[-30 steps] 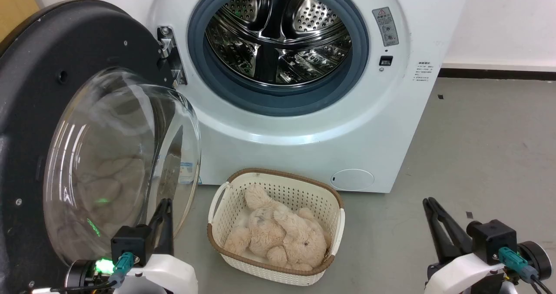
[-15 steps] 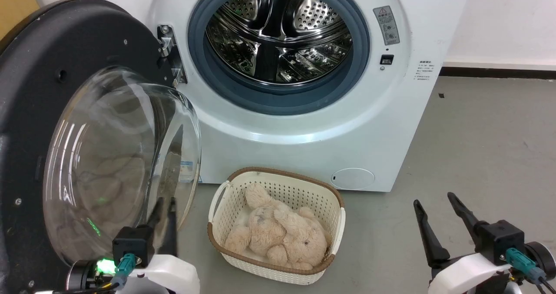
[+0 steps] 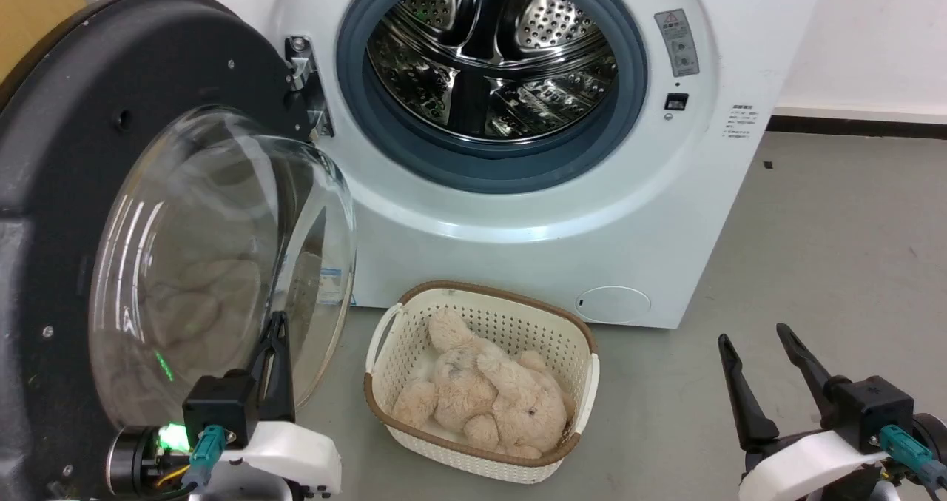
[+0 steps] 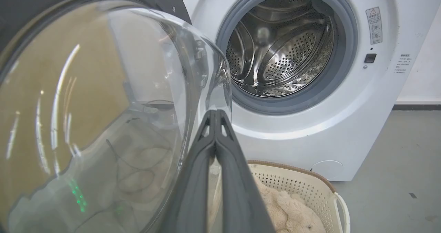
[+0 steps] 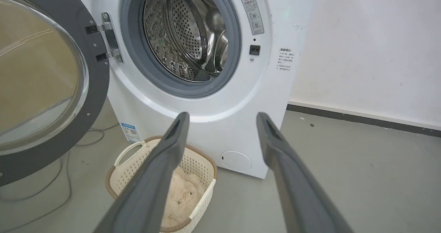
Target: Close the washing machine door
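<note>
- The large round black washing machine door [image 3: 66,153], with its clear glass bowl, stands wide open, hinged at the left of the big white front-loading washing machine [image 3: 533,227].
- The left gripper [image 3: 279,322] is clenched on nothing beside the glass; the right gripper [image 3: 752,334] is spread wide.
- A smooth grey floor [image 3: 828,227] meets a white wall [image 3: 873,35]; a white perforated basket [image 3: 481,288] holds a beige plush toy [image 3: 481,405].

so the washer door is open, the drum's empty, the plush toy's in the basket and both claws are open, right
Not both: the left claw is shut, fingers pressed together in the left wrist view; the right claw is open. The door, drum, plush toy and basket are as you say.
</note>
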